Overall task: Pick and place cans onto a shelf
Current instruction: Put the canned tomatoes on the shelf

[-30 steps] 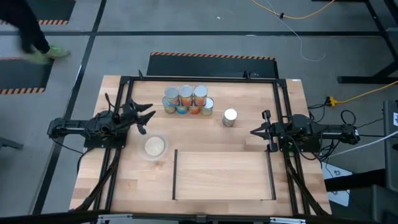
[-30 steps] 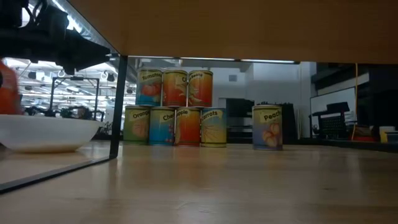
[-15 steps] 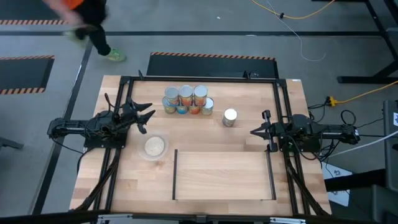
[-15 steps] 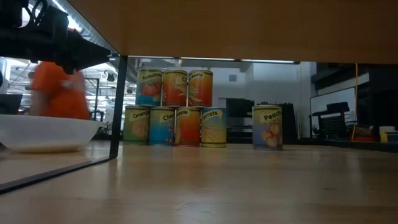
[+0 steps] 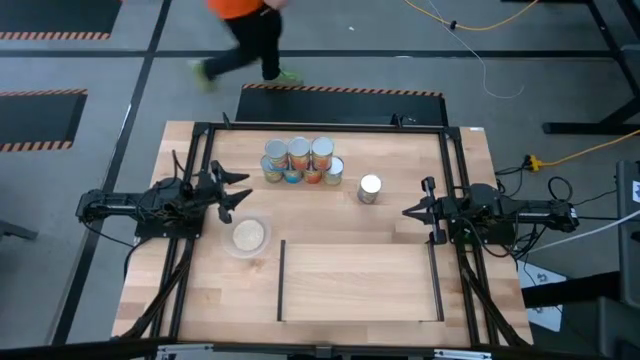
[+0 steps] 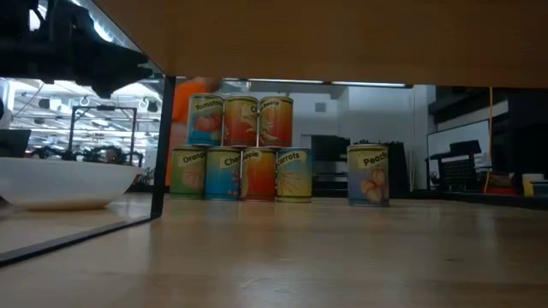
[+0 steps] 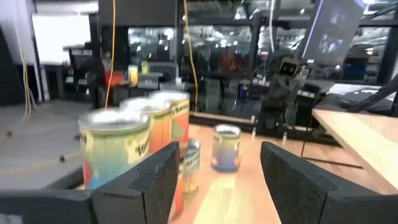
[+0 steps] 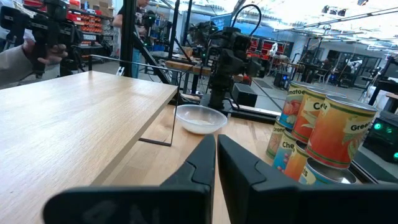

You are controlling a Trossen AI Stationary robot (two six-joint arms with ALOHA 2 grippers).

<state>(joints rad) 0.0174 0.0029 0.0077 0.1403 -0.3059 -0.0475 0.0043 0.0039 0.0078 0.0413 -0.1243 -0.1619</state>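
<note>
High view shows the cans [image 5: 298, 161] clustered in the upper centre of the frame, stacked in two tiers, with one lone can [image 5: 370, 188] standing apart to their right. The shelf [image 5: 358, 281], lower centre, carries no can yet. A clear dish [image 5: 247, 236] sits left of the shelf.

The left hand [image 5: 232, 189] lies left of the cluster, fingers spread, near but not touching. The right hand [image 5: 413, 212] lies right of the lone can, fingers pressed together.

Judgement: no pick has begun. The lone can is the cleanest first target; the right hand would need to spread its fingers before closing in. A grasp from the stack should take an upper-tier can first, to avoid toppling the neighbours on the counter [image 5: 400, 160].

A person [image 5: 245, 35] passes beyond the counter, upper frame.
</note>
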